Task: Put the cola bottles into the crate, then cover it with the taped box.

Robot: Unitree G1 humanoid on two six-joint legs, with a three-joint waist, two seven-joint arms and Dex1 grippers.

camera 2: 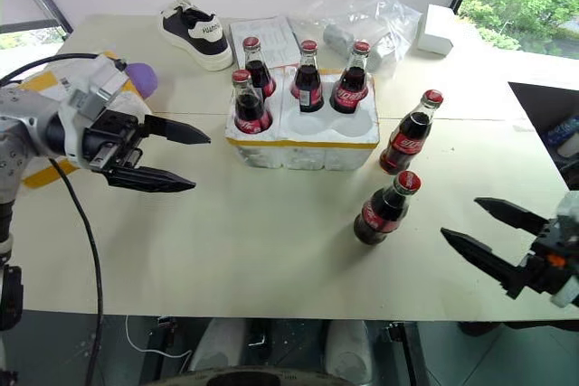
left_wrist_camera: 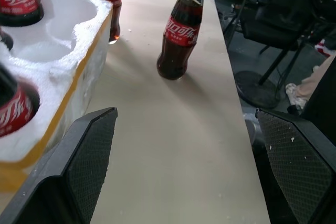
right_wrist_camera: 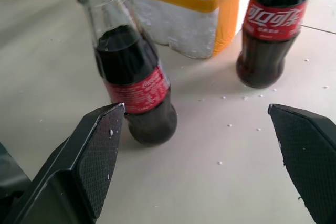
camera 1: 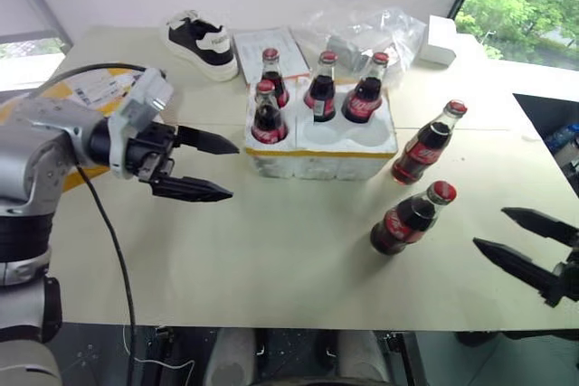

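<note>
Both tools spread wide w/ nothing in them. Right tool (camera 2: 478,223) sits near 2 loose cola bottles (camera 2: 384,209) on the surface; crate (camera 2: 303,144) just beyond holds 4. Loading step: imo next it lines up on the nearer bottle & clamps it.

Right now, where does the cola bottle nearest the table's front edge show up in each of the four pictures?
Left eye view: the front bottle is right of centre, nearer than the crate.
Right eye view: the front bottle is right of centre, in front of the crate.
Left wrist view: the front bottle stands free, past the crate's corner.
Right wrist view: the front bottle is the closer of two bottles.
Shared landmark: the crate's yellow band.
</note>
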